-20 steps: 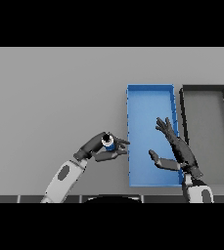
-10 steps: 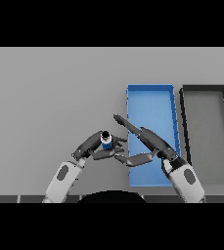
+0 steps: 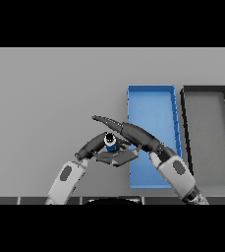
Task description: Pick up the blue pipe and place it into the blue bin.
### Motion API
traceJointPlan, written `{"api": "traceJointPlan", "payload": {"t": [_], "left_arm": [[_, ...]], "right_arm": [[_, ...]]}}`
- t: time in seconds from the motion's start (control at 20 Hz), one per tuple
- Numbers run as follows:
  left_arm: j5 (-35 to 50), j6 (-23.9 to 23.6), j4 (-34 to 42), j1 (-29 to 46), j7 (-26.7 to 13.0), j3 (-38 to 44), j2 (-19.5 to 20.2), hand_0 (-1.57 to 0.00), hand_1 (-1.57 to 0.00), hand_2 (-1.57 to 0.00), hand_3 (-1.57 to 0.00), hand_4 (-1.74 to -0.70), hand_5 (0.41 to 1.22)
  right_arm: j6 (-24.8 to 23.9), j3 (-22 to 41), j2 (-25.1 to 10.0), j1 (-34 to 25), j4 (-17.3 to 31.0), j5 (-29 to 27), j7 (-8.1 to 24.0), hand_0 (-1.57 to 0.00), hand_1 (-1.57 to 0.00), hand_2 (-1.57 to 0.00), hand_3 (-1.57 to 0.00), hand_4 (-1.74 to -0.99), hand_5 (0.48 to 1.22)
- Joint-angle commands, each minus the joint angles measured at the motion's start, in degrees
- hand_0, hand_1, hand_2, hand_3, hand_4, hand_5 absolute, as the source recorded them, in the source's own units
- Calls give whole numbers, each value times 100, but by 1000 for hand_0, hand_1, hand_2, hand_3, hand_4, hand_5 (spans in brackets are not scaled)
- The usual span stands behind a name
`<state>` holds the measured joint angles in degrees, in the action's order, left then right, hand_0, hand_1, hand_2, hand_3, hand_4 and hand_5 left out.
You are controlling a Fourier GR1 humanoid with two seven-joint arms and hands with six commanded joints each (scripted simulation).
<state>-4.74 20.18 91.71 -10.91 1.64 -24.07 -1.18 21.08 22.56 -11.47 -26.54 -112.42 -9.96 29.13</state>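
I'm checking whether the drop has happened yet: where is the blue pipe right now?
In the head view the blue pipe sits between the left hand and right hand, over the grey table just left of the blue bin, not inside it.

Even, flat, diffuse light; no glare; faint soft shadows only; no edge distortion.

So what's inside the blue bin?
Nothing shows on the blue bin's visible floor. The right hand and its arm cover the lower left part, so that stays hidden. The blue pipe is outside, by the left hand.
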Motion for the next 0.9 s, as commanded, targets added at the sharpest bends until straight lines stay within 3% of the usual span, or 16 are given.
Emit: {"api": "traceJointPlan", "payload": {"t": [0.0,0.1,0.15,0.3,0.4,0.5,0.65,0.85], "left_arm": [[-43,-15,-58,-93,-19,70,-15,-1571,-1571,-1571,-1571,-1469,1221],[-82,54,-21,-23,-55,109,-1,-1571,-1571,-1571,-1571,-1465,1221],[-133,95,-13,15,-141,56,-58,-1571,-1571,-1571,-1571,-1462,1221],[-189,97,-27,-29,-301,83,-137,-1571,-1571,-1571,-1571,-1595,1221],[-299,44,-23,-9,-248,99,-132,-1571,-1571,-1571,-1571,-1645,1221],[-83,150,-16,24,-155,182,-228,-1571,-1571,-1571,-1523,-1677,1221],[-6,247,-124,-10,-40,272,-305,-1571,-1571,-1571,-1490,-1707,1221],[-31,393,-9,42,-51,355,-339,-1571,-1571,-1571,-1437,-1725,1221]], "right_arm": [[39,-23,30,-144,108,-37,18,-27,-39,-91,1,-1184,516],[172,2,43,-218,273,-84,53,-69,-108,-166,-44,-1204,497],[210,30,131,-398,455,-53,112,-168,-218,-261,-128,-1233,487],[249,106,293,-487,638,26,-56,-702,-703,-745,-604,-1406,500],[249,166,365,-432,649,12,-147,-1015,-1015,-1042,-872,-1514,550],[148,183,482,-450,673,-69,-90,-1215,-1215,-1233,-1021,-1581,650],[99,222,471,-414,697,-174,-222,-1389,-1389,-1398,-1250,-1648,929],[46,384,391,-425,617,37,-635,-1496,-1496,-1500,-1434,-1702,1101]]}}
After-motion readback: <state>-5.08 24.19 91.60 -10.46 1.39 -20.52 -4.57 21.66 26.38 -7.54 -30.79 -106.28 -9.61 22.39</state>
